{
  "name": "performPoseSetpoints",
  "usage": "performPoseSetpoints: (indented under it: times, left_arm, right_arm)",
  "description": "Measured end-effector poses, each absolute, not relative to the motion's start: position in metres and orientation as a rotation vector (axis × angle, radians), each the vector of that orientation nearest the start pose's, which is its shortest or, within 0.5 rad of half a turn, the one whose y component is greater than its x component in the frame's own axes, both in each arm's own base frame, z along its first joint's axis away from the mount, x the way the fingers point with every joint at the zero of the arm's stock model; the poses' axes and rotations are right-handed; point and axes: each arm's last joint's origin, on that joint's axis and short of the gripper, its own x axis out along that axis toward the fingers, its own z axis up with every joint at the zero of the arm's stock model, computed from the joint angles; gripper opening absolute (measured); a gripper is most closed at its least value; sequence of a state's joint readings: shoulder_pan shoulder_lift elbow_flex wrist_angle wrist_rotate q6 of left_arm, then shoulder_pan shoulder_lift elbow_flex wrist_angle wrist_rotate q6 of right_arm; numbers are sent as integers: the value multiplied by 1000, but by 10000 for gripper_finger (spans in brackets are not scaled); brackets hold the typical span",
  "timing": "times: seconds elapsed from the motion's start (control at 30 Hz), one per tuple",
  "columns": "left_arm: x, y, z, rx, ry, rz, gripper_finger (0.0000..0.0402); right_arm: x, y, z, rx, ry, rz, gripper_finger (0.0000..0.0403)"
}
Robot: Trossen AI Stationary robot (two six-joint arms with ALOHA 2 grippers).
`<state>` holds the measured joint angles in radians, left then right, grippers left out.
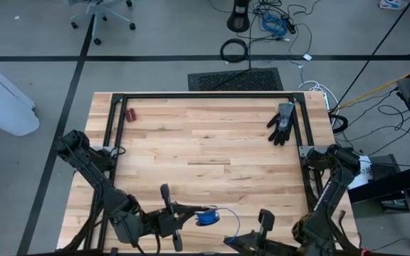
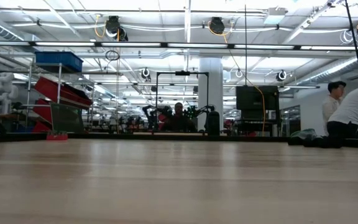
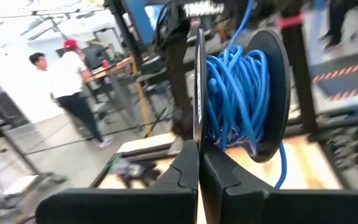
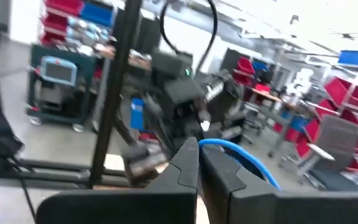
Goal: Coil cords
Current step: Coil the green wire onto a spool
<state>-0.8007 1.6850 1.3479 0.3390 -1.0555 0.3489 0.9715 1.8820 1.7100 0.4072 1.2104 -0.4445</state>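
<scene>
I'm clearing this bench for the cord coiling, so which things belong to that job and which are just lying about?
Job:
- thin blue cable wound on a dark spool, clamped by the left gripper
- blue cable end at the right gripper

Lying about:
- black glove
- small dark-red blocks

Wooden tabletop [image 1: 205,149], high view: black glove [image 1: 282,124] at upper right; small dark-red blocks [image 1: 131,114] at upper left (near the dark frame rail). Beyond the far edge, a black floor mat [image 1: 235,80] and coiled black cable [image 1: 234,50].
</scene>
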Motion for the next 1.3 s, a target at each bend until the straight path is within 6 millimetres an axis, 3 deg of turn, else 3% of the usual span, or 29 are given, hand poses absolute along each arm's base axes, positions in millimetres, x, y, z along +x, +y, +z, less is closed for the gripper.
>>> performPoseSetpoints:
  times: [0.2,0.57,0.87,1.3]
  left_arm:
    - [289,-249,331,456,133,321,0]
    - [300,-247,311,653,231,443,0]
    - [306,-241,309,630,240,511,0]
    - [307,-243,312,584,206,468,0]
  right_arm:
    - [274,330,395,-112,-105,-240,0]
    - [293,322,396,-6,-176,-15,0]
    - [306,314,388,25,-126,10,0]
    - [332,289,375,-31,-24,-67,0]
